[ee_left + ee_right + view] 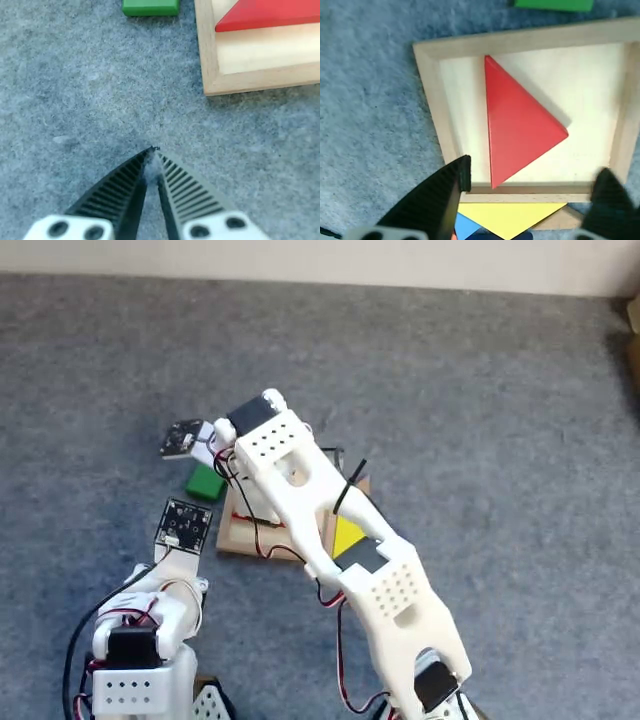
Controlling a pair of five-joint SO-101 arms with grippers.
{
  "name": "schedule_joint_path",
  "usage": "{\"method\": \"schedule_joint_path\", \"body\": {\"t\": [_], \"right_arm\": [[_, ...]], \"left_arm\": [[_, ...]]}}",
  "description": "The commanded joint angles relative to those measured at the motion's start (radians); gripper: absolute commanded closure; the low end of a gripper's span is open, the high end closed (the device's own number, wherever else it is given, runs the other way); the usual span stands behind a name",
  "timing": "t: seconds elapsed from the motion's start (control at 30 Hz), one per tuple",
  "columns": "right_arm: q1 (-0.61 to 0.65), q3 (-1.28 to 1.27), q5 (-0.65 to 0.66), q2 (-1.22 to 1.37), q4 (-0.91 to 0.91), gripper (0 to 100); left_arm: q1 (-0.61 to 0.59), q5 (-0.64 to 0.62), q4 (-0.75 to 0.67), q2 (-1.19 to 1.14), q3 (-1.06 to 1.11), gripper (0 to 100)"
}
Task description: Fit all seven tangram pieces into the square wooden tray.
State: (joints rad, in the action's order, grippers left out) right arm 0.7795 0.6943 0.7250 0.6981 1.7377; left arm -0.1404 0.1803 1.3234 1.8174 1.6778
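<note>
The square wooden tray [431, 95] holds a large red triangle [520, 125] lying flat inside it. My right gripper [532, 185] hangs open above the tray's edge with nothing between its fingers. A yellow triangle [510, 215] and a blue piece [467, 227] lie just past that rim. A green piece [555, 4] rests on the carpet outside the far rim. My left gripper [152, 150] is shut and empty, low over the carpet, a short way from the tray's corner [212, 80] and the green piece [150, 6].
Grey carpet [480, 390] covers the whole floor. The right arm [320, 500] stretches across the tray [240, 535] and hides most of it. The green piece [205, 483] sits at the tray's left. The yellow triangle [348, 537] peeks out beside the arm.
</note>
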Motion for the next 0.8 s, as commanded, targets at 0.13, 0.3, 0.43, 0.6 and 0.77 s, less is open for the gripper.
{"method": "schedule_joint_path", "body": {"t": [0.13,0.3,0.43,0.6,0.77], "right_arm": [[-0.087,0.088,0.003,-0.021,-0.058,98.1],[-0.113,0.042,-0.153,-0.019,-0.211,99.0],[-0.127,-0.039,-0.203,-0.019,-0.315,99.0],[-0.124,-0.185,-0.204,-0.019,-0.403,99.0],[-0.122,-0.288,-0.198,-0.024,-0.397,99.0]], "left_arm": [[-0.012,-0.003,0.003,0.007,0.018,100],[-0.012,-0.003,0.003,0.007,0.018,100],[-0.012,-0.003,0.003,0.007,0.018,100],[-0.012,-0.003,0.003,0.007,0.018,100],[-0.012,-0.003,0.003,0.007,0.018,100]]}}
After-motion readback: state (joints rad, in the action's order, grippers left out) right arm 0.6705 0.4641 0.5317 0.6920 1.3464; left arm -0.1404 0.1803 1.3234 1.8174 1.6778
